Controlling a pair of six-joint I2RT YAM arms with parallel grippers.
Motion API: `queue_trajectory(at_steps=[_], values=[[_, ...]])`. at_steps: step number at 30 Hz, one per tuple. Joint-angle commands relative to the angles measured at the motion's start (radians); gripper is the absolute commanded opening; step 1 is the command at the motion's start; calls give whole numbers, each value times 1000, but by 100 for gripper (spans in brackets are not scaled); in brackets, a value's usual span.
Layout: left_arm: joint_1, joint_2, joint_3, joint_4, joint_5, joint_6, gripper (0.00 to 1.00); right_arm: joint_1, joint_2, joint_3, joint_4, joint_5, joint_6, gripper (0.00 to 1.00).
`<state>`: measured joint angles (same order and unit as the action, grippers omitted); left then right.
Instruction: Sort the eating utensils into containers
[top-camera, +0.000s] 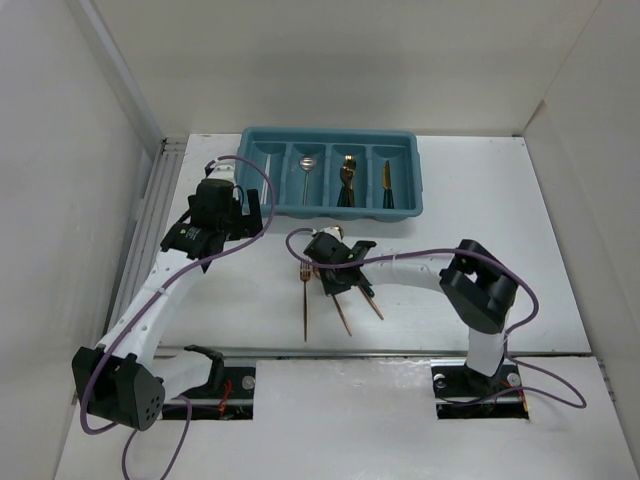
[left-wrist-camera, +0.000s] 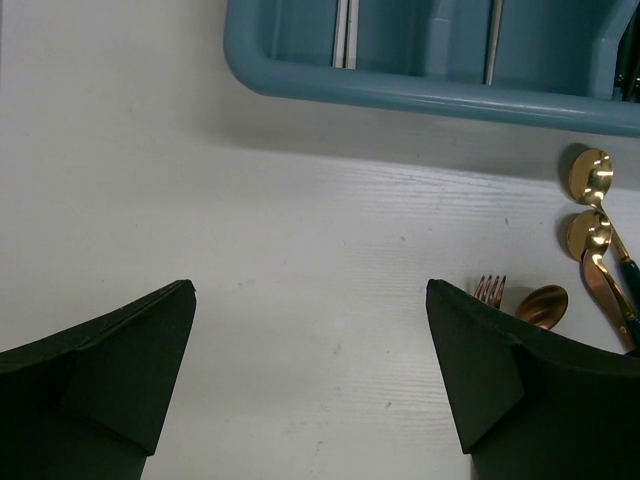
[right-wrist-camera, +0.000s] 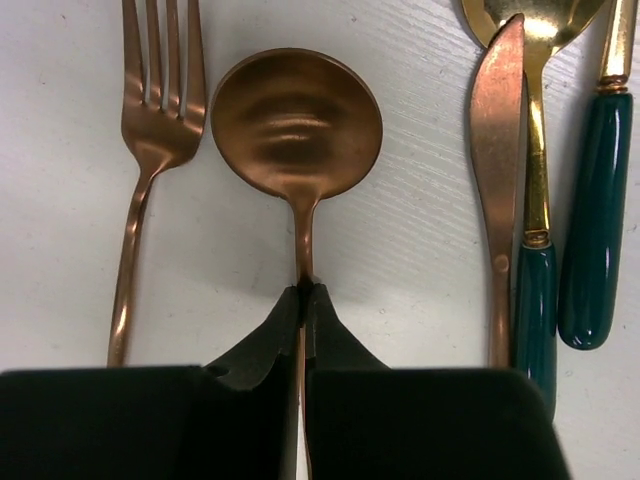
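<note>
A teal-blue rectangular plastic cutlery tray (top-camera: 340, 212) stands against the far edge of the white table (top-camera: 480, 200), well clear of the side walls. Bare surface lies to its right, and in front of it on the left. The tray's four narrow compartments run near to far, and the pieces in them lie along that axis: thin white chopsticks (top-camera: 257, 160) in the leftmost, a pale spoon (top-camera: 307, 165) next, gold forks with dark handles (top-camera: 347, 180) third, and a gold knife (top-camera: 386, 180) in the rightmost.

Loose utensils are spread in front of the tray, near the table's middle. The right gripper (right-wrist-camera: 303, 300) is clenched on the thin neck of a round-bowled copper spoon (right-wrist-camera: 296, 120). The bowl points away from the gripper, and the stem runs straight back between the fingers. A copper fork (right-wrist-camera: 155, 100) lies just to the spoon's left, parallel to it, with its tines pointing the same way. A copper knife (right-wrist-camera: 497, 150) lies to the right, overlapping a gold spoon with a green handle (right-wrist-camera: 537, 270).

The left gripper (left-wrist-camera: 310, 350) hovers near the tray's left corner. Its fingers are spread wide over bare table and nothing is held.
</note>
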<state>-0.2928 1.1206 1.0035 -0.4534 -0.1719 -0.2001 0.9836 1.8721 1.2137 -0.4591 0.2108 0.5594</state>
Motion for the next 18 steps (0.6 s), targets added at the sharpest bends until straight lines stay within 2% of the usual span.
queue_trajectory(at_steps=[1, 6, 10, 16, 18], values=[[3, -28, -5, 19, -1, -10, 100, 9, 18, 24, -93, 59, 14, 0], [3, -10, -5, 19, -1, -10, 100, 9, -82, 219, -176, 96, -48, 0], [3, 8, -5, 28, -1, -10, 100, -3, -120, 406, -142, 173, -169, 0], [3, 27, 4, 28, -24, -10, 99, -166, 44, 698, 136, 183, -323, 0], [3, 36, 4, 28, -37, -10, 99, -209, 155, 780, 209, 133, -339, 0]])
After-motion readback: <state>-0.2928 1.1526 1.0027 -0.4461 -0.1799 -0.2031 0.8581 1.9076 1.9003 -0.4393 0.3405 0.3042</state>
